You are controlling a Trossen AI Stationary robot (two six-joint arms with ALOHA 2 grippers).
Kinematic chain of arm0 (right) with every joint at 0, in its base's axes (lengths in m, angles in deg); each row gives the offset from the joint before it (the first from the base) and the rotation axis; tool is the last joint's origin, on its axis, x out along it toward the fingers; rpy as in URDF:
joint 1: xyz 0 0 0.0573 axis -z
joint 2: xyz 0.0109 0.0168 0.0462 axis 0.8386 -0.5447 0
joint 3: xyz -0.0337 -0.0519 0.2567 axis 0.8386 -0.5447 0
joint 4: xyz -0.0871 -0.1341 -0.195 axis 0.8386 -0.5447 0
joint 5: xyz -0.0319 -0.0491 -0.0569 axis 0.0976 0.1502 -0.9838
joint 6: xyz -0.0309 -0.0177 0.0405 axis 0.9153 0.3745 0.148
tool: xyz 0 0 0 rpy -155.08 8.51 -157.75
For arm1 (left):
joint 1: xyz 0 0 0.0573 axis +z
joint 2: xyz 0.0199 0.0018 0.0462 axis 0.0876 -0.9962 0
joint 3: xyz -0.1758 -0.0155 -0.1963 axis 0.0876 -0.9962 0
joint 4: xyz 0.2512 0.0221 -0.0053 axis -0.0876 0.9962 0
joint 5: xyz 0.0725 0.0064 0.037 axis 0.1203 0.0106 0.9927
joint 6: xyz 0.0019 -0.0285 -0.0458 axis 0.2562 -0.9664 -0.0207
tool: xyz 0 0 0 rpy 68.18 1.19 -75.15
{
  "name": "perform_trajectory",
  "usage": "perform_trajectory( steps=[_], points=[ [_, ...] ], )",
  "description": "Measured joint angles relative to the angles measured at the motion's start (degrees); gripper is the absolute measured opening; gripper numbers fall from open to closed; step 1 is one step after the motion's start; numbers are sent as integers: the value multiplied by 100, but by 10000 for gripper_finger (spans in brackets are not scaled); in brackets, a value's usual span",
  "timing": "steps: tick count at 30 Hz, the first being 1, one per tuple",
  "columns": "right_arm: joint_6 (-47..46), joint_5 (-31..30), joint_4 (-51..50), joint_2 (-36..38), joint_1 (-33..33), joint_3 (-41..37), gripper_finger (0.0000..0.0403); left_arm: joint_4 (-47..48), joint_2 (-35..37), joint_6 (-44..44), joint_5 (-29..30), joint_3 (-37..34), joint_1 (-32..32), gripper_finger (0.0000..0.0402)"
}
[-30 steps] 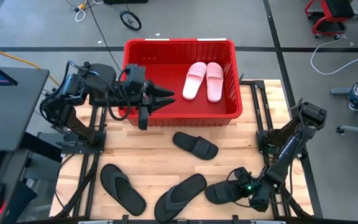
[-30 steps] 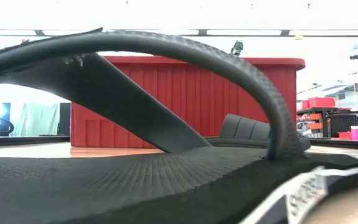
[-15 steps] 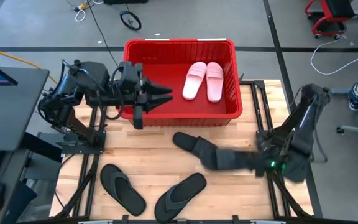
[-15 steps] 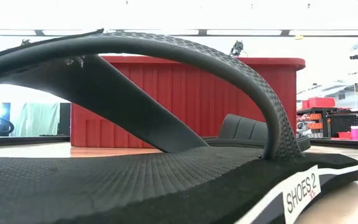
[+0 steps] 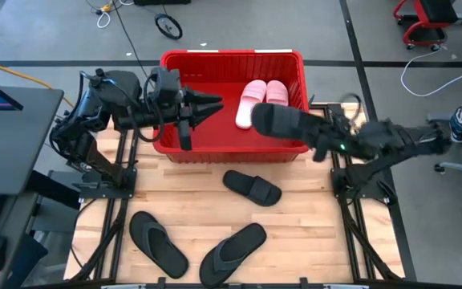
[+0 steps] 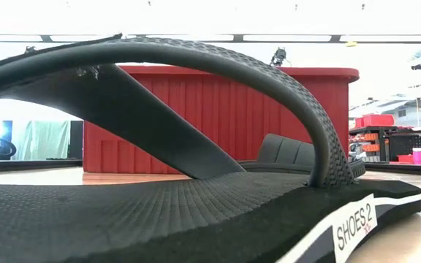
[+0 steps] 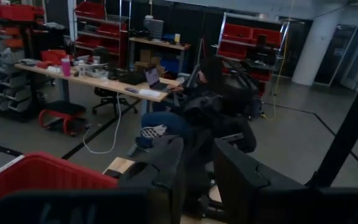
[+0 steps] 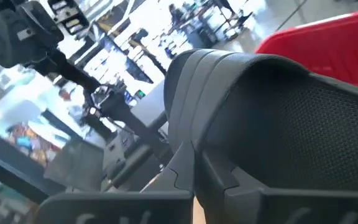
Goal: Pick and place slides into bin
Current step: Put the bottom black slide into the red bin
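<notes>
1. Black slide (image 5: 283,122): clamped in the right gripper (image 5: 321,138), over the bin (image 5: 231,58)'s right front corner, long axis across it.
2. Left gripper (image 5: 207,104): fingers apart, empty, over the bin's left side.

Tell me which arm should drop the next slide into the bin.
Right. Its gripper already carries a black slide above the red bin, beside the pink pair. The left gripper hovers empty over the bin's left side.

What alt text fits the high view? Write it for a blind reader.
The right gripper carries a black slide over the red bin, which holds two pink slides. The left gripper hovers over the bin's left side; another black slide and two flip-flops lie on the table.
</notes>
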Motion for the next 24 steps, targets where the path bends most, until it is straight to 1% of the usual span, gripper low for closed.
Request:
perform_trajectory(
  steps=[3, 6, 8, 10, 15, 20, 24],
  points=[
    [252, 1276, -4, -477, 1041, 388, 7, -72, -5, -1, -1, 0, -1, 81],
    [449, 2364, 0, -1108, 1975, 809, 7, -268, -7, 0, -3, 0, -1, 76],
    [603, 2993, 0, -1612, 2464, 1098, 7, -507, -7, 4, -3, 0, -1, 74],
    [728, 3482, 13, -2166, 2853, 1382, 7, -752, -7, 224, -2, 0, -1, 73],
    [977, 4451, 163, -3639, 3541, 2090, 7, -1365, -7, 1034, -1, 0, -1, 77],
    [912, 4735, 529, -4936, 3891, 2806, 7, -1505, -7, 1655, 8, 0, -1, 78],
    [880, 4994, 664, -5817, 4019, 3446, 7, -1500, -7, 2166, 102, 0, -3, 72]
  ],
)
